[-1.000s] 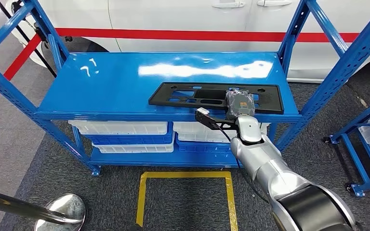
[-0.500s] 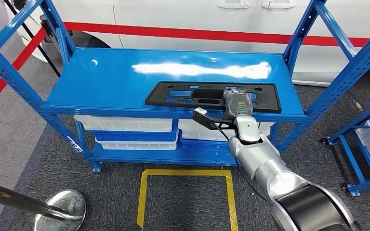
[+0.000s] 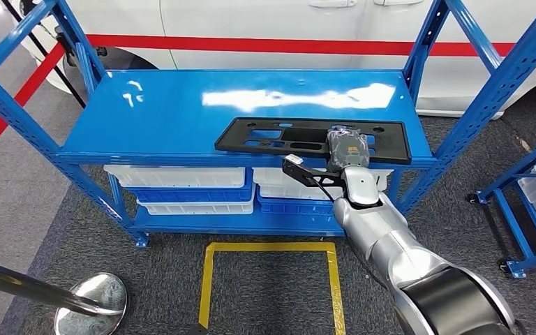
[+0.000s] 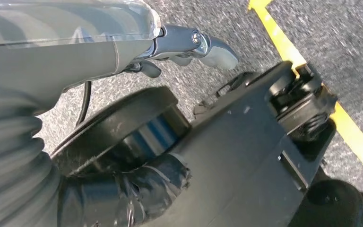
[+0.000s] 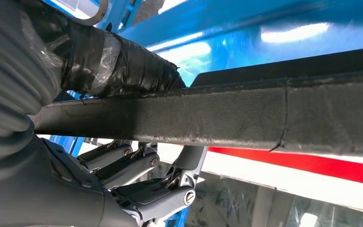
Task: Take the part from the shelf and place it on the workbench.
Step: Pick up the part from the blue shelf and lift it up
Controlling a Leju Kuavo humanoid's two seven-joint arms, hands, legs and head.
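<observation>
A long black part with cut-outs is held above the blue shelf top, toward its front right. My right hand holds the part near its front edge. In the right wrist view the taped thumb lies along one side of the part's edge and the fingers reach up to the other side, so the hand grips the edge. The part is held up off the shelf. My left hand hangs over the grey floor and holds nothing, its fingers loosely extended.
White bins fill the lower shelf level. A white car with a red barrier belt in front of it stands behind the shelf. A yellow floor square is in front, a chrome post base at lower left, and another blue rack at right.
The whole picture sways slightly, so the camera has moved. My right hand keeps the same place on the part, and the part stays held above the shelf.
</observation>
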